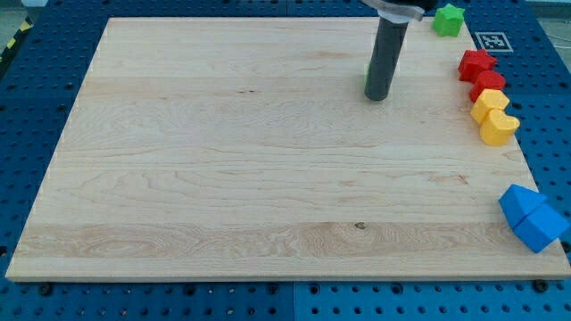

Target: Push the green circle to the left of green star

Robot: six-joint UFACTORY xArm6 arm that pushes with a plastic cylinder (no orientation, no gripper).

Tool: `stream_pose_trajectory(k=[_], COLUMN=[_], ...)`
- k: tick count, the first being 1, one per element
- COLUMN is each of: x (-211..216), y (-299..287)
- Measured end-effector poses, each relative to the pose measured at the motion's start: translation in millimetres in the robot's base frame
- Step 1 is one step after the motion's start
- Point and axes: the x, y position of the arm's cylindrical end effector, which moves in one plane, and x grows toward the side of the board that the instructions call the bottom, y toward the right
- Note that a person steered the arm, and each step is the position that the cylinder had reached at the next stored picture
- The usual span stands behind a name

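Note:
The green star [449, 20] sits at the view's top right corner of the wooden board [223, 178]. My tip [377, 97] rests on the board to the lower left of the star. Only a thin green sliver [367, 86] shows along the rod's left edge just above the tip. It looks like the green circle, almost wholly hidden behind the rod, so its shape cannot be made out. The tip appears to be touching it or right beside it.
Along the board's right edge stand two red blocks [475, 64] [488, 84], then two yellow blocks [490, 104] [498, 128]. Two blue blocks [520, 203] [541, 226] sit at the lower right corner. A blue pegboard [36, 71] surrounds the board.

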Motion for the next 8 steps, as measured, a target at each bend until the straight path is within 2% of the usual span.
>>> stream_pose_trajectory(k=[2, 4, 6, 8], x=[-14, -9, -70, -102], y=[30, -8, 8, 11])
